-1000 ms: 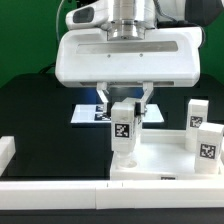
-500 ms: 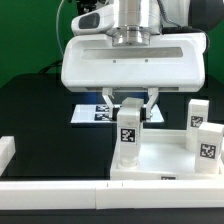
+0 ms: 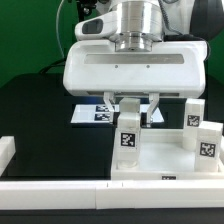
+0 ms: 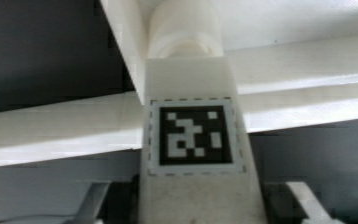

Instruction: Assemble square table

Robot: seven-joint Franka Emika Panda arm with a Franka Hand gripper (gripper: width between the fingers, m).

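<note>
White square table slab (image 3: pixel 160 158) lies flat — 3 tagged legs (image 3: pixel 128 140) stand upright at its corners.

The robot's broad white gripper housing (image 3: pixel 134 73) hides most of the thin flat white marker board (image 3: pixel 88 112) behind it, leaving only its lower strip and partial tags in sight. The white plastic square tabletop slab (image 3: pixel 160 158) is cut off by the exterior view's right edge. In the wrist view, the short chunky white tagged leg (image 4: pixel 192 120) fills the frame; its upper end looks blurred, and the fingertips (image 4: pixel 304 196) sit at the edge, cropped.
</note>
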